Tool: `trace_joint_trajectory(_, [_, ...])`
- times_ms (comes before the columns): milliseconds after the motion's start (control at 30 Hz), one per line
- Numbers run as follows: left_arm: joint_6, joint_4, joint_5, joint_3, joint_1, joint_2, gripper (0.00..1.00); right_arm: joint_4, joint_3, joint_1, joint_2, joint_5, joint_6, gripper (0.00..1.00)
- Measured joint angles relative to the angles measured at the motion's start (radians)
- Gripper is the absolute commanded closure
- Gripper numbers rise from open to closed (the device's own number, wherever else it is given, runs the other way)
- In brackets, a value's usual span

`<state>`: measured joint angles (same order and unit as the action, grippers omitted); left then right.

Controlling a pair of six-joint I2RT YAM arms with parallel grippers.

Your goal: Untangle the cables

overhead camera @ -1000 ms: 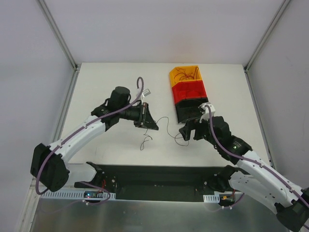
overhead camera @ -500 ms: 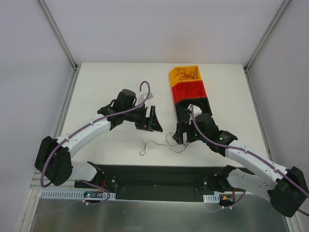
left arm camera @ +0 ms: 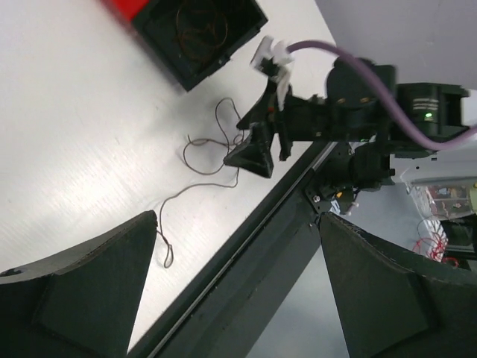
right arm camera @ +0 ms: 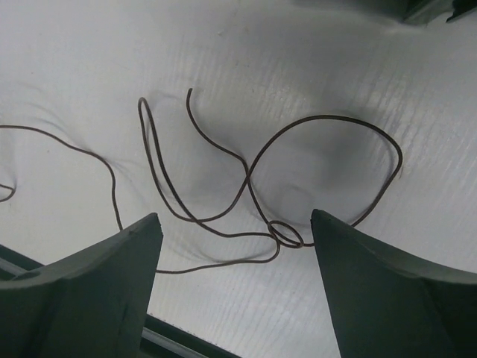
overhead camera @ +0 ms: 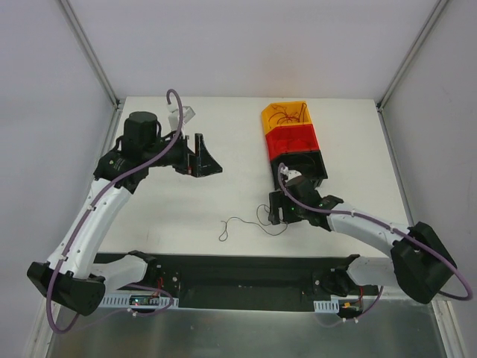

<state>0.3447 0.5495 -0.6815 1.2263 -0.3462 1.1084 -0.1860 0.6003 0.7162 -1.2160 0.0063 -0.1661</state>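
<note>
right wrist: curly brown cable (right arm camera: 250, 175) on white table (right arm camera: 387, 67)

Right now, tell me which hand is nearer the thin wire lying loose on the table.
Right. The right hand hangs open just above the looped end of the wire; the left hand is off to the far left, well apart from it.

The white bench (overhead camera: 171, 216) carried a thin dark brown cable (right arm camera: 249, 177), lying loose near its front edge in crossing loops with one small tight curl (whether it was a single strand or two could not be told). Toward the right side three bins stood in a touching row from back to front: an orange bin (overhead camera: 284, 118) farthest back, a red bin (overhead camera: 293, 139) in the middle, and a black bin (overhead camera: 311, 165) nearest the cable.
</note>
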Motion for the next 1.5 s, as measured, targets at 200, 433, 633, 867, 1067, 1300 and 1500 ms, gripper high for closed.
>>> trace_joint_trajectory(200, [-0.089, 0.043, 0.047, 0.076, 0.0, 0.004, 0.12, 0.03, 0.026, 0.028, -0.121, 0.02, -0.032, 0.61])
trace_joint_trajectory(433, [-0.146, 0.054, 0.185, -0.036, 0.0, 0.016, 0.16, 0.066, 0.101, 0.076, -0.222, 0.013, -0.058, 0.99])
trace_joint_trajectory(633, [-0.164, -0.001, 0.292, -0.195, 0.0, -0.008, 0.17, 0.055, 0.184, 0.076, -0.168, -0.054, -0.057, 0.99])
trace_joint_trajectory(867, [-0.171, -0.046, 0.328, -0.239, 0.0, -0.036, 0.19, 0.028, 0.344, 0.001, 0.038, -0.086, -0.051, 0.99])
trace_joint_trajectory(1067, [-0.173, -0.063, 0.336, -0.244, 0.0, -0.052, 0.18, -0.034, 0.475, -0.165, 0.081, -0.1, -0.023, 1.0])
trace_joint_trajectory(1300, [-0.175, -0.067, 0.351, -0.244, 0.0, -0.064, 0.18, -0.18, 0.661, -0.302, 0.08, -0.07, 0.056, 1.0])
trace_joint_trajectory(1500, [-0.175, -0.067, 0.35, -0.244, 0.0, -0.068, 0.18, -0.246, 0.845, -0.418, 0.066, -0.074, 0.075, 0.99])
